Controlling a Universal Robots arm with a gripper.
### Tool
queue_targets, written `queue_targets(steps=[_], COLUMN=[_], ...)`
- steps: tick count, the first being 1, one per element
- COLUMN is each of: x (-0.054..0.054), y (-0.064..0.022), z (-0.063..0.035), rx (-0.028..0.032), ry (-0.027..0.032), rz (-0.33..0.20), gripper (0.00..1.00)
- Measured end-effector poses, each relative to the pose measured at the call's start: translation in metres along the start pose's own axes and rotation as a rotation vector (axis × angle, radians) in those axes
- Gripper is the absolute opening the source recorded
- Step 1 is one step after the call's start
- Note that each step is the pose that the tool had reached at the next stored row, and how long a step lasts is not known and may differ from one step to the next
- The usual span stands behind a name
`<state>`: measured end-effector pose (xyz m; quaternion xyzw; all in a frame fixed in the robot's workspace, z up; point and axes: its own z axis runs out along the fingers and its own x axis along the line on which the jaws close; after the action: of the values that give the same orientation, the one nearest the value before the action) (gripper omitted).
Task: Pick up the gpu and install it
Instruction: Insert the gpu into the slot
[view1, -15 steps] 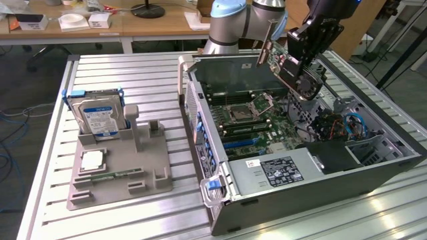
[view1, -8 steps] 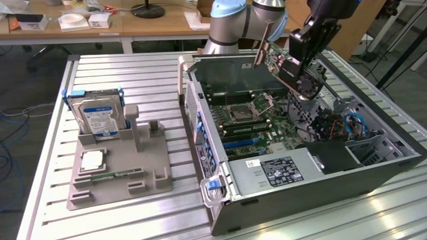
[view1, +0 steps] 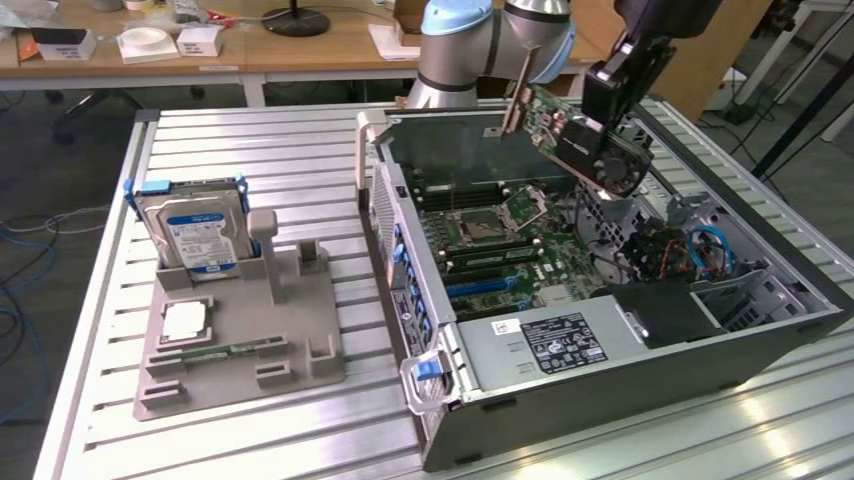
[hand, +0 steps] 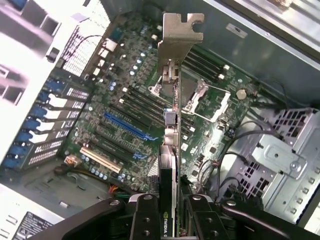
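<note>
Gpu (hand: 172, 150) is hanging edge-on straight out from the gripper (hand: 170, 222), whose fingers are clamping it near the middle, bracket (hand: 178, 35) farthest out, above the motherboard (hand: 125, 95), unseated; lowering well is probably requiring its edge parallel to the blue slot (hand: 126, 127).

The table (view1: 267, 140) carries two groups. Toward the exterior view's left lies a tray (view1: 307, 330). A hard drive (view1: 194, 225) stands upright in the tray's rear slot, a processor chip (view1: 184, 320) lies flat in front of it, and a memory stick (view1: 220, 352) lies just before the chip. Toward the exterior view's right sits the open computer case (view1: 801, 300), with the motherboard (view1: 534, 250) on its floor and the power supply (view1: 554, 345) at its near end. The gpu (view1: 561, 125) hangs tilted above the case, over the motherboard and apparently clear of it. The gripper (hand: 172, 215) clamps it near the middle; its bracket (hand: 180, 35) is at one end. A desk (view1: 320, 50) stands behind the table.
</note>
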<state>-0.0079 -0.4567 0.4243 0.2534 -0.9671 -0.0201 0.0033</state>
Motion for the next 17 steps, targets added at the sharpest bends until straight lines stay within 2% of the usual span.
queue_targets(steps=[16,17], x=[0.0,0.0], y=[0.0,0.0], z=[0.0,0.0], rx=[-0.0009,-0.001], ry=[0.0096,0.0108], rz=[-0.237,-0.267], gripper=[0.26,0.26])
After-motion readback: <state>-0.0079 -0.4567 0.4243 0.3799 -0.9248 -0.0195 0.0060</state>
